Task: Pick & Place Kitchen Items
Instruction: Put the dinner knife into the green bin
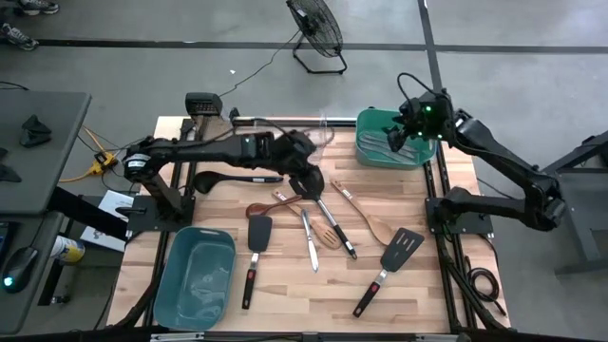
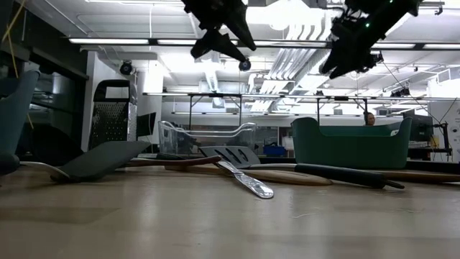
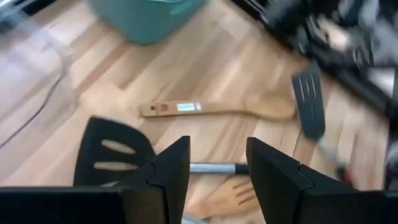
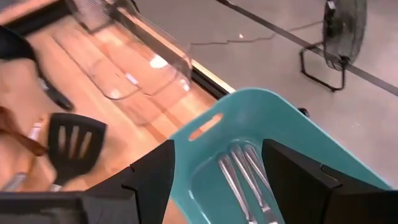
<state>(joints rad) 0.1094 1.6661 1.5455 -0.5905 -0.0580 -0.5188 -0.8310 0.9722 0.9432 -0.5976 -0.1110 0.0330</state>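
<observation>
Several long-handled utensils lie flat on the wooden table: a black ladle (image 1: 237,178), a black turner with a red-trimmed handle (image 1: 255,249), a slotted black turner (image 1: 397,251), wooden spoons (image 1: 366,216) and a silvery piece (image 1: 309,236). My left gripper (image 1: 306,182) hangs open above the middle of the pile. In its wrist view, a black slotted turner (image 3: 109,155) and a silvery handle (image 3: 211,167) lie below its fingers. My right gripper (image 1: 406,133) hovers open over the green tub (image 1: 372,152), where silvery pieces (image 4: 239,171) lie.
A large teal tub (image 1: 195,275) stands at the table's near left corner. A clear plastic bin (image 4: 124,68) sits by the far edge, left of the green tub. A box grater (image 2: 111,119) stands far left. A floor fan (image 1: 316,33) stands beyond the table.
</observation>
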